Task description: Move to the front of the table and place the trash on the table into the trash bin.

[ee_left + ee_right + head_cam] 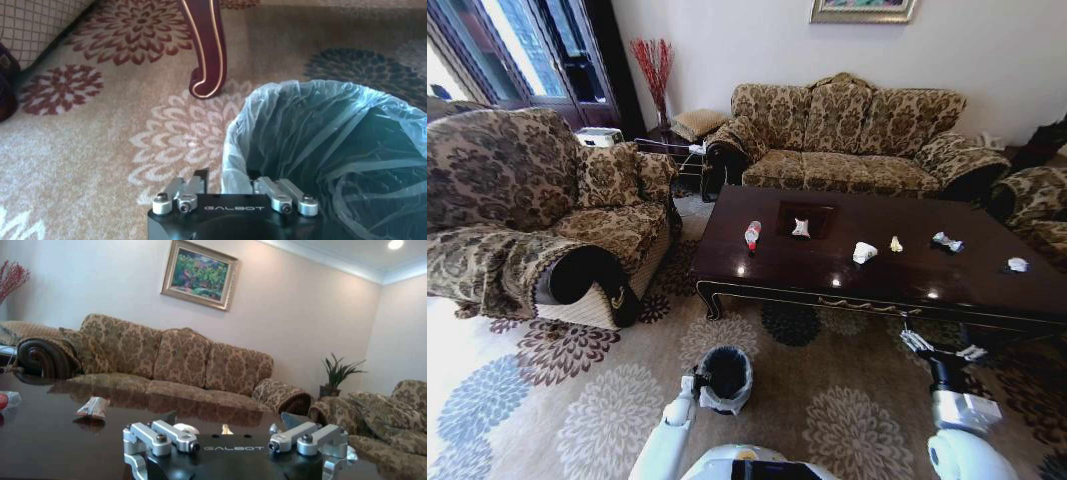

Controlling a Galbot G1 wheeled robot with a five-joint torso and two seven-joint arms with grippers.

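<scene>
The glossy dark table (pixel 777 275) carries the trash: a clear bottle (pixel 752 235) with a red cap, a silvery wrapper (pixel 801 228) on the central inlay, crumpled white paper (pixel 864 252), a yellowish piece (pixel 895 244), another wrapper (pixel 947 241) and a white scrap (pixel 1017 265). The trash bin (pixel 724 378) stands on the carpet in front of me. My left gripper (pixel 692 385) is closing on the bin's plastic-wrapped rim (pixel 230 165). My right gripper (pixel 915 340) stands open just before the table's front edge. In the right wrist view, the wrapper (pixel 93 407) lies beyond the right gripper (pixel 228 417).
An armchair (pixel 537 220) stands at the left, a long sofa (pixel 847 140) behind the table, and another armchair (pixel 1037 205) at the far right. The table's carved leg (pixel 207 55) rises close to the bin. Patterned carpet (pixel 577 400) spreads between me and the table.
</scene>
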